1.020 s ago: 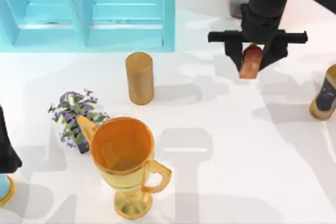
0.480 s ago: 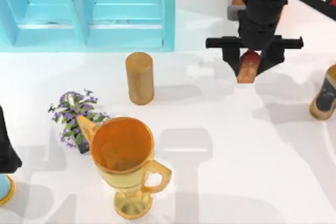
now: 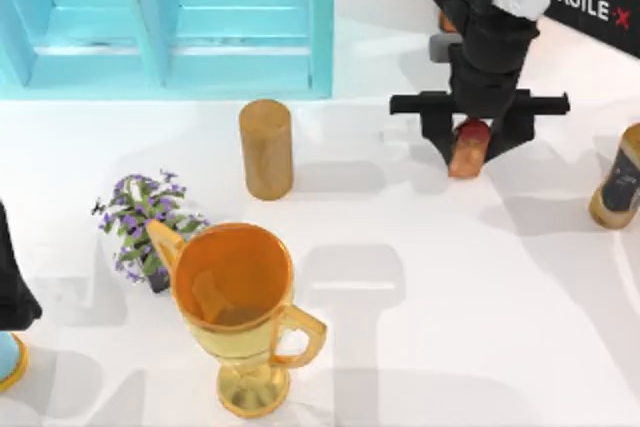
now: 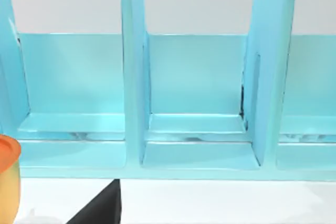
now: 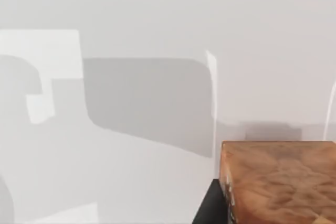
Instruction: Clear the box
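Gripping the box (image 3: 468, 148) between closed fingers, our right gripper (image 3: 470, 139) hung near the turquoise cabinet (image 3: 240, 57); any slip risked dropping it.

"AGILE X" in white on black right arm (image 3: 590, 2); bottle (image 3: 622, 179) label unreadable

The right arm (image 3: 497, 7) is matte black with a white cover and white "AGILE X" lettering; the right gripper (image 3: 478, 129) has a wide black crossbar and black fingers
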Motion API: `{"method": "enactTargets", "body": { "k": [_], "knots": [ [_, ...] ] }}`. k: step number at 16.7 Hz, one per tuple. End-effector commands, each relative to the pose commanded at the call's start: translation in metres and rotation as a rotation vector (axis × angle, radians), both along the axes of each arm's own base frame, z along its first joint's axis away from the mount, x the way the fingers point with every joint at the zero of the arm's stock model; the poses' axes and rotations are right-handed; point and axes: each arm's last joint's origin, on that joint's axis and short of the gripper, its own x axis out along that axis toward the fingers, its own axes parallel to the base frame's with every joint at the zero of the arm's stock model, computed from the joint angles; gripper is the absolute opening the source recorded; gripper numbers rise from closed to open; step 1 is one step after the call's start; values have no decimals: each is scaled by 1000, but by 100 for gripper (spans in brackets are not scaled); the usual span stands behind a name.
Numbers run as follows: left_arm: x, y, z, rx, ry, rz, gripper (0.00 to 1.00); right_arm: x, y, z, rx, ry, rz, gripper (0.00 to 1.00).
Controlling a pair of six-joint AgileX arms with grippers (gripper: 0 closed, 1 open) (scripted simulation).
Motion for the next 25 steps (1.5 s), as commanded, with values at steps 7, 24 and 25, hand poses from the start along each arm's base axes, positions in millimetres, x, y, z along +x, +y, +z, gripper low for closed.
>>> {"method": "enactTargets", "body": {
  "k": [7,24,25],
  "knots": [
    [0,0,0,0,0,0,100,0,0,0,0,0,0,45],
    [0,0,0,0,0,0,100,0,-1,0,0,1,-2,100],
    [0,0,0,0,0,0,100,1,0,1,-3,6,-3,100]
  ]
}}
